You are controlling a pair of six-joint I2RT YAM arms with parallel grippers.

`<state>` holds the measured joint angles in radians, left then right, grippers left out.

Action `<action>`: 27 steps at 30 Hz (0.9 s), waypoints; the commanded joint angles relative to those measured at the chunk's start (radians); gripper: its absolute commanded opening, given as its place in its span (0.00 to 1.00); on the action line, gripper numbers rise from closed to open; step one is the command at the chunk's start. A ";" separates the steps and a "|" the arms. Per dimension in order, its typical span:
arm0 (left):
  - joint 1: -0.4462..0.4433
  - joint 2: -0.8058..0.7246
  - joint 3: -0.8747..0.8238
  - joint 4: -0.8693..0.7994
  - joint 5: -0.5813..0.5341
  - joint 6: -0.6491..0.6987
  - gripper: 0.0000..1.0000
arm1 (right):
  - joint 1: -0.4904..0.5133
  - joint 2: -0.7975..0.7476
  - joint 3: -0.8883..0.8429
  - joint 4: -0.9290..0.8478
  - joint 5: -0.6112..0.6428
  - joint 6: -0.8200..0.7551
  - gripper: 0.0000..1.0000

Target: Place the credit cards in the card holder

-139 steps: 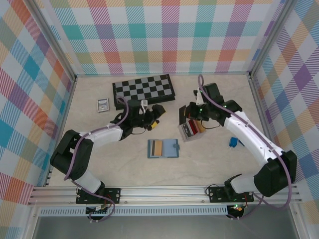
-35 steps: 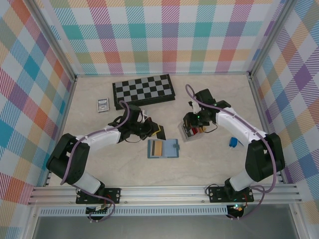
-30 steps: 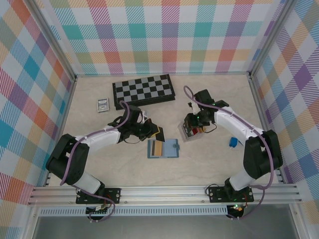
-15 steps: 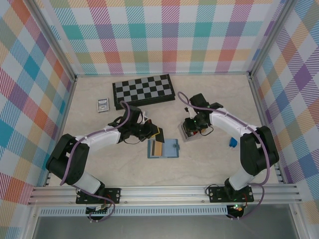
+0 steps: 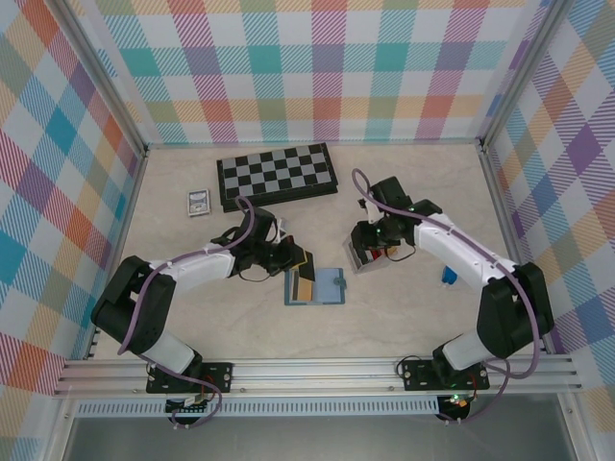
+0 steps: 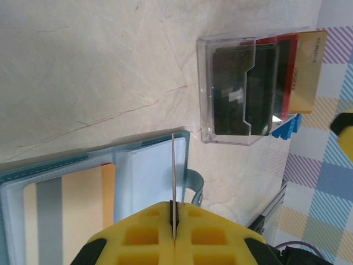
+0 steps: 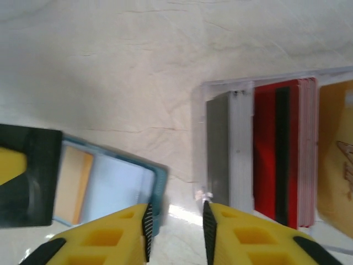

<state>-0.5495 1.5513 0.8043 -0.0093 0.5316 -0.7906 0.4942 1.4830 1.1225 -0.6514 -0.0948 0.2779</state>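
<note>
The left arm (image 5: 197,265) and right arm (image 5: 463,252) are the same build: glossy white shells over chunky black joints, each with a lilac cable (image 5: 141,305) looped loosely along it. The fingers (image 6: 138,238) are bright yellow plastic moulded with square waffle pockets, and dark along the inner edges.

The card holder (image 5: 325,286) lies open near the middle of the table (image 5: 404,317), in front of the chessboard (image 5: 277,173). A small framed rectangle (image 5: 199,201) lies just left of the chessboard. To the right of the card holder and a little behind it stands a box (image 6: 205,88) with several cards (image 6: 284,72) inside. A small object (image 5: 449,275) lies further right, apart from the box. One card (image 6: 71,204) sits in a slot in the left half of the card holder. A second card (image 6: 173,165) stands on edge over the card holder, between the fingers of the left gripper (image 6: 173,212).
</note>
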 commanded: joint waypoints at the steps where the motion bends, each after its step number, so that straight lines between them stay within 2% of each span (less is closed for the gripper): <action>1: -0.015 0.002 -0.025 -0.023 -0.022 0.043 0.00 | 0.036 -0.009 -0.025 -0.007 -0.013 0.098 0.35; 4: -0.015 -0.002 -0.037 -0.006 -0.026 0.052 0.00 | 0.069 -0.009 -0.044 -0.026 0.030 0.160 0.42; 13: -0.024 0.030 -0.049 0.037 0.010 0.085 0.00 | 0.139 -0.010 -0.177 0.047 -0.014 0.300 0.61; 20: -0.044 0.086 -0.039 0.056 0.032 0.085 0.00 | 0.175 0.087 -0.114 0.034 -0.040 0.291 0.65; 27: -0.050 0.091 -0.055 0.048 -0.015 0.089 0.00 | 0.205 0.191 -0.076 0.049 -0.030 0.315 0.67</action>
<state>-0.5934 1.6329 0.7658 0.0292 0.5297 -0.7269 0.6907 1.6417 1.0260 -0.6121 -0.1078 0.5697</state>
